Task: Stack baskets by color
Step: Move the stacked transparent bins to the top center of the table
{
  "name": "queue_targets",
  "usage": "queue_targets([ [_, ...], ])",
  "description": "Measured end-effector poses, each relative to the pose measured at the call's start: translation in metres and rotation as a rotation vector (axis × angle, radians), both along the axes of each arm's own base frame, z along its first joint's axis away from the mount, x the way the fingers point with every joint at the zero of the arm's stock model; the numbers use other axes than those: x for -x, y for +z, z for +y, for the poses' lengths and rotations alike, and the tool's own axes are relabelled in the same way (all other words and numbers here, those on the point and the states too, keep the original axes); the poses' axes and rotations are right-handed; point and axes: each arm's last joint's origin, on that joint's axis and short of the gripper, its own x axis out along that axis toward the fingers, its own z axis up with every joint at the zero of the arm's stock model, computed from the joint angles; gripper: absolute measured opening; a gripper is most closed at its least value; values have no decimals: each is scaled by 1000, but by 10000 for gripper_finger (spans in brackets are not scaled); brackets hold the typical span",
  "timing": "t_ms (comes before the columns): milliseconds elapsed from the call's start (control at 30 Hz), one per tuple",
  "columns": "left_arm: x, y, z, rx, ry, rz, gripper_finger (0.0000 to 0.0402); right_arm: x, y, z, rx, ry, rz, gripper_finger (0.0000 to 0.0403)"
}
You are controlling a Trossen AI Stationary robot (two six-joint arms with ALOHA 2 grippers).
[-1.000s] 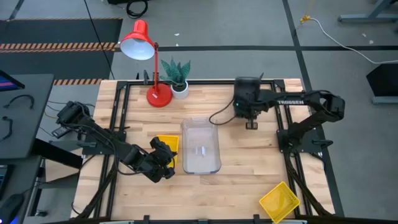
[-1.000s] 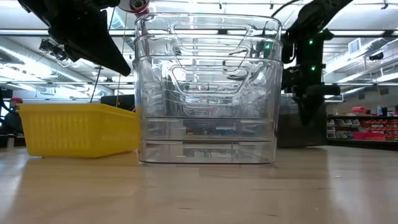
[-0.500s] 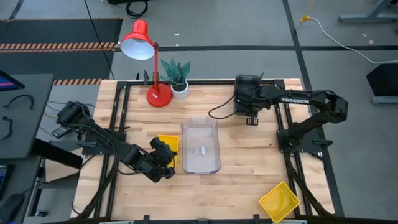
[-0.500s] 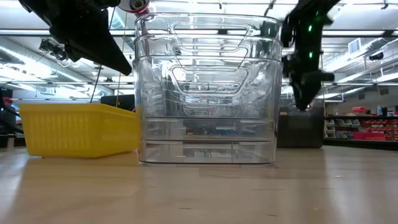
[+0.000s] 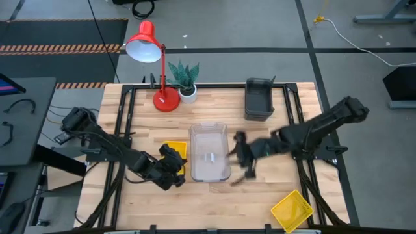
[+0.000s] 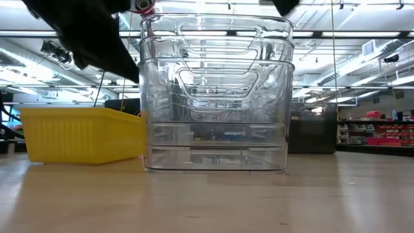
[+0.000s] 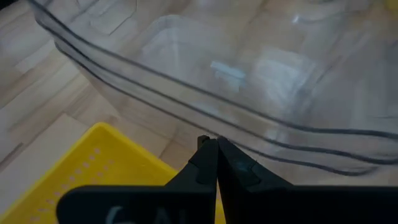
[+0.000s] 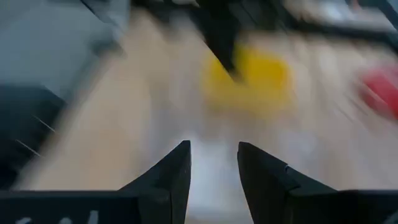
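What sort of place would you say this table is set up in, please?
Probably a large workshop or warehouse-style lab: a grey concrete floor with striped hazard tape surrounds the table, and the low view shows strip lights overhead and shelving behind.

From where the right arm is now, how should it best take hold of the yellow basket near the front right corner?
Probably from above, on a long rim of the yellow basket: it lies open side up and rotated, so the open right gripper should turn its fingers across that thin wall.

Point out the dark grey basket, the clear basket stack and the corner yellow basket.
dark grey basket [image 5: 259, 99]: high view, its inside floor.
clear basket stack [image 5: 209, 153]: high view, its floor.
corner yellow basket [image 5: 292, 210]: high view, its mesh floor.
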Motion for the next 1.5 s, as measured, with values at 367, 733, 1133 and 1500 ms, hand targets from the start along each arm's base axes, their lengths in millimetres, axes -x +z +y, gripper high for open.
queue_targets([
  [367, -51, -31, 29, -22, 25, -30, 7, -46, -16, 66, 46, 33, 233, 153],
  [733, -86, -40, 57, -29, -79, -126, 7, -61, -51, 74, 165, 15, 586, 213],
  [1133, -42, 20, 29, -85, -188, -143, 7, -82, -61, 18, 211, -28, 669, 20],
  [1500, -12, 31, 1, -204, -137, -150, 7, -105, -59, -108, 126, -202, 645, 24],
])
